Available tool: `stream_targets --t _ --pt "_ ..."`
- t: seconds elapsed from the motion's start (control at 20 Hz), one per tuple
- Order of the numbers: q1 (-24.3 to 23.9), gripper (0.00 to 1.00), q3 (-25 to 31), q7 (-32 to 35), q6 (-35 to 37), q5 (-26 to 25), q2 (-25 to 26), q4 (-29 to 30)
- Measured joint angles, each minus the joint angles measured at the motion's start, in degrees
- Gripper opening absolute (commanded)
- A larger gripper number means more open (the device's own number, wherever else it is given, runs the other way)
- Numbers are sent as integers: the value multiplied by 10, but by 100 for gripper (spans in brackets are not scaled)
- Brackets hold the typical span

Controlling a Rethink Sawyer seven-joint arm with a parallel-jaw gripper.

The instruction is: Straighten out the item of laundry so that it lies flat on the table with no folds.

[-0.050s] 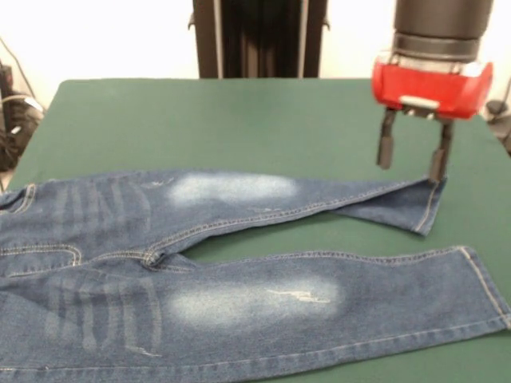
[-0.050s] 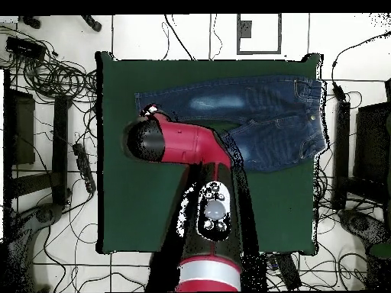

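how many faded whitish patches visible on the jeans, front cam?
2. One patch sits on the far leg of the jeans, the leg whose cuff lies under the end effector. The other patch is on the near leg. Any others may be hidden underneath.

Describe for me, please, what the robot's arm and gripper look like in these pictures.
The arm is glossy red with black cylindrical joint sections. At its wrist, a black barrel meets a boxy red housing carrying a small pale plate. The gripper has two thin, dark, straight fingers. No loose cables show on it.

Jeans (image 1: 239, 271) — waistband cut off, front view
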Motion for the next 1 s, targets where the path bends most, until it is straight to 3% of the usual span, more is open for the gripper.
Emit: stream_targets --t 0.55,1.0 --pt "30 100 -17 7 6 52 14 -14" --pt "30 100 -25 7 -8 62 99 -47"
